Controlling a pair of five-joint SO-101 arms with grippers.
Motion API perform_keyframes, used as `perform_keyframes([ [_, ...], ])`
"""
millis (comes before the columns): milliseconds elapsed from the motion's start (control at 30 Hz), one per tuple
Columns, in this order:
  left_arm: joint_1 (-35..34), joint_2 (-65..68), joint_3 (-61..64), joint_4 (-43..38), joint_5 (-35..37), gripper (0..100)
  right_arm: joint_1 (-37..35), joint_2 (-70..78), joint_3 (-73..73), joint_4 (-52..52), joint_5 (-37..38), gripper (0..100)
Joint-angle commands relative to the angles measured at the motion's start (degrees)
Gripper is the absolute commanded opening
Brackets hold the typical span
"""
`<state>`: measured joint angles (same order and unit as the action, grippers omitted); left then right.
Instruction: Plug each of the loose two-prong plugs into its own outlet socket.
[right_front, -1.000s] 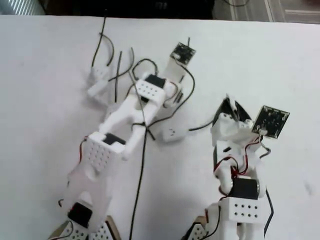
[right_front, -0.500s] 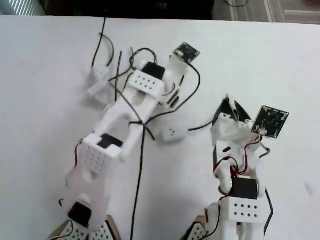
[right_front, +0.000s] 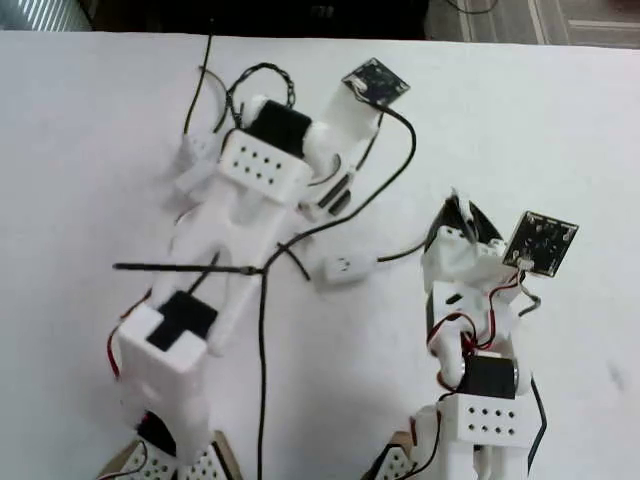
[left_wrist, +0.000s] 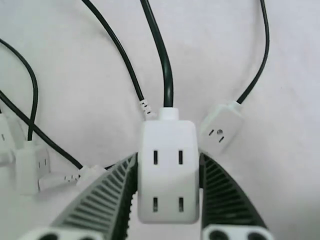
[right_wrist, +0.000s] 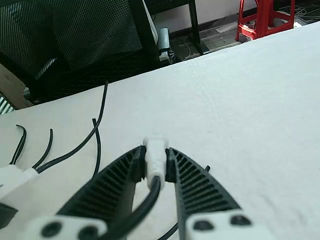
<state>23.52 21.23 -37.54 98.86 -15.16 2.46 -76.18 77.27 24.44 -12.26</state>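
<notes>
White tabletop (right_front: 560, 120) holds loose cords (left_wrist: 120, 50). Left fingers (left_wrist: 107, 200) squeeze a socket block (left_wrist: 167, 172) between them. Right fingers (right_wrist: 195, 185) pinch a plug (right_wrist: 156, 155) between them. At least one plug looks pushed in already.

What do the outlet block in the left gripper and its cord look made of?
Outlet block: smooth white moulded plastic, judging by rounded corners and soft sheen. Cord: probably black rubber or vinyl jacket; it curves smoothly, faintly glossy.
</notes>
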Motion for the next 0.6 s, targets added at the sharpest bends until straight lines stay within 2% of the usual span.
perform_keyframes([
  [0, 0.75, -6.64, -0.18, 2.73, -0.35, 2, 0.13, 0.40, -2.90, -0.84, 0.00, 1.7],
  [200, 1.19, -18.24, 19.25, -3.96, -0.09, 2, 0.13, 0.40, -2.90, -0.84, 0.00, 1.7],
  [400, -0.57, -35.38, 47.56, -19.16, -0.44, 2, 0.04, 0.40, -2.81, -0.84, 0.00, 1.7],
  [567, -2.42, -41.54, 66.99, -30.95, -0.44, 2, -1.98, 0.40, -2.29, -0.84, 0.00, 1.7],
])
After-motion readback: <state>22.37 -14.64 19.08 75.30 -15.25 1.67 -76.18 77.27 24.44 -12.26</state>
